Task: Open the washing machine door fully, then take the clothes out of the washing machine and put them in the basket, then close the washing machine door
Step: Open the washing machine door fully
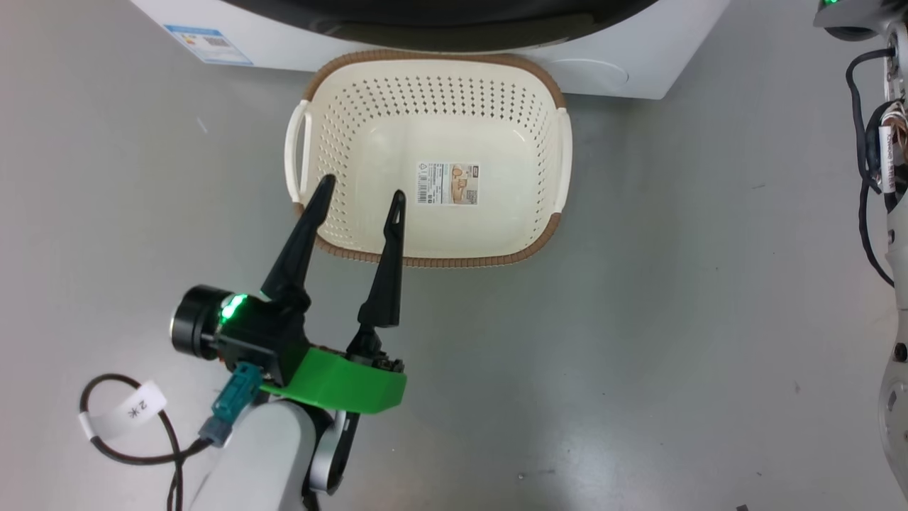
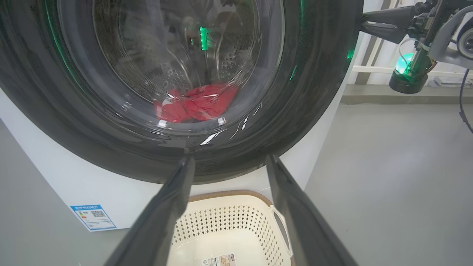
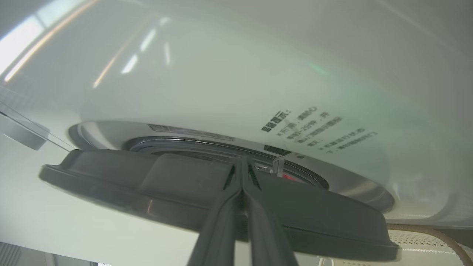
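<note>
The washing machine door (image 2: 111, 122) is glossy black, and the red clothes (image 2: 196, 103) lie in the drum behind its glass. In the right wrist view the door (image 3: 184, 188) stands slightly ajar from the white washing machine (image 3: 221, 74). My right gripper (image 3: 242, 159) is shut, its tips at the door's rim. From the left wrist camera, that right gripper (image 2: 364, 22) points at the door's right edge. My left gripper (image 1: 362, 186) hangs open and empty over the near-left rim of the basket (image 1: 425, 261). The left gripper (image 2: 229, 158) faces the door's lower part.
The cream basket (image 2: 229, 195) sits on the grey floor right against the machine's front (image 1: 638, 64), under the door (image 1: 440, 21). A blue label (image 1: 209, 44) is low on the machine. My right arm's cables (image 1: 865, 163) hang at the right edge.
</note>
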